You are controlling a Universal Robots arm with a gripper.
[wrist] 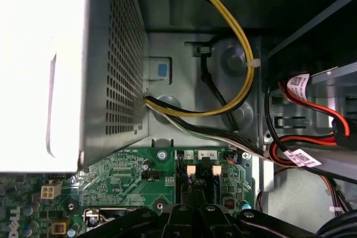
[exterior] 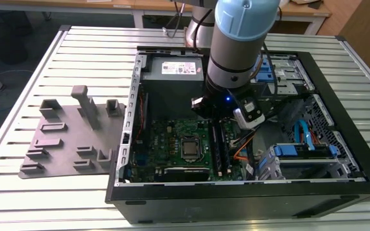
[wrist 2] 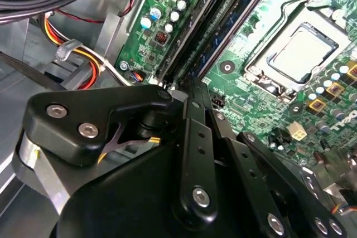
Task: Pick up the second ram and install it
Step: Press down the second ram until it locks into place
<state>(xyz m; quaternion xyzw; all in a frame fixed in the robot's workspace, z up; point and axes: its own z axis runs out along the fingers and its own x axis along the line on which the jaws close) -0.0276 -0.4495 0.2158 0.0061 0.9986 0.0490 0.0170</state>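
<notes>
The arm is down inside the open computer case (exterior: 133,96), and the gripper (wrist 2: 192,101) hangs right over the memory slots (exterior: 222,144) beside the processor socket (exterior: 190,147) on the green motherboard (exterior: 165,137). In the second wrist view its black fingers (wrist 2: 195,132) look drawn together into a narrow stack aimed straight along the slots. Is the second ram pinched between them? I cannot tell, and I cannot pick it out lying loose anywhere either. By my reading the work is at the seating stage, with the gripper at the slot end nearest the power supply (wrist: 106,65). The grey parts tray (exterior: 69,139) sits on the surface outside the case.
</notes>
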